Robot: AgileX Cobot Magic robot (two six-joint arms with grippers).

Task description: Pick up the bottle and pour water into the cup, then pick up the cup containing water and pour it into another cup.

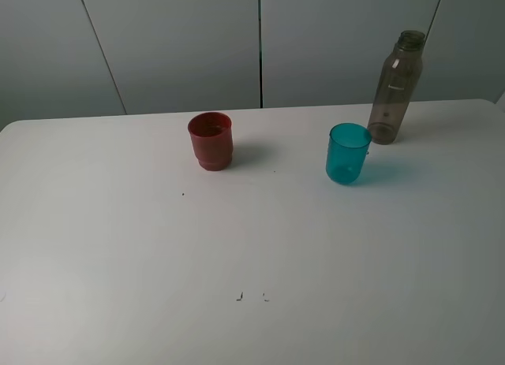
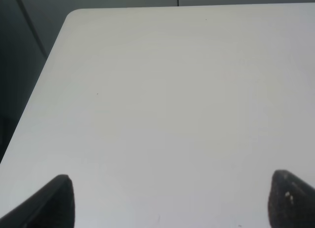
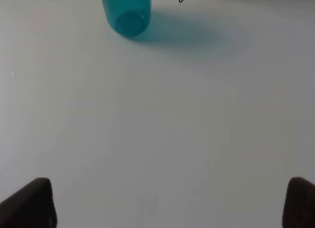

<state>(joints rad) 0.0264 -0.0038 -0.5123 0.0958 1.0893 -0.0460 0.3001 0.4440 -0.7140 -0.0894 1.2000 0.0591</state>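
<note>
The tall, see-through grey-brown bottle stands up straight with no cap, near the back edge of the white desk toward its right back corner. The see-through blue-green cup stands just in front of it, and the dark red cup stands well apart, nearer the middle of the back edge. The left gripper and the right gripper both have their fingers spread wide over bare desk, holding nothing.
</note>
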